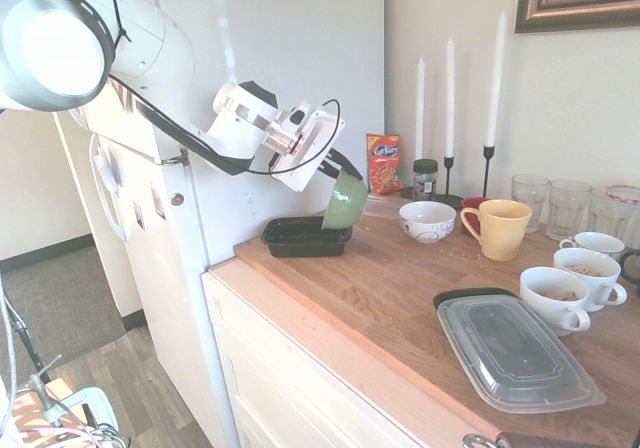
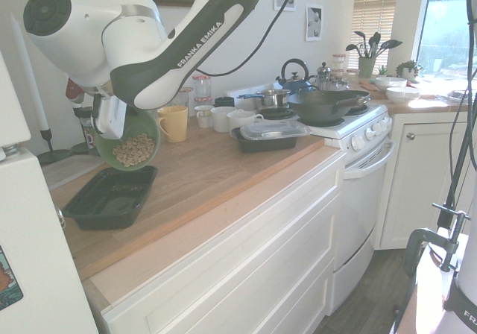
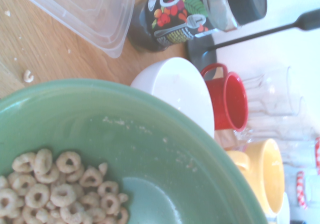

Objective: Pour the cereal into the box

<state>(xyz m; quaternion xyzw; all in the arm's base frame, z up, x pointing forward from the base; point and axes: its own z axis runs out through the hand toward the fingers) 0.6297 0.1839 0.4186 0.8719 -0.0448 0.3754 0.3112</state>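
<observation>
the white arm's gripper (image 2: pixel 113 118) has its jaws pinching the rim of a green bowl (image 2: pixel 128 142), which hangs tipped steeply over the far end of the black box (image 2: pixel 112 196) on the wooden counter (image 2: pixel 223 170). the cereal (image 2: pixel 134 149), pale little rings, sits heaped against the bowl's low side near the lip, and the box looks empty, so the pour seems set up but not yet begun. what is left, as i judge it, is a further tilt to slide the rings out into the box.
</observation>
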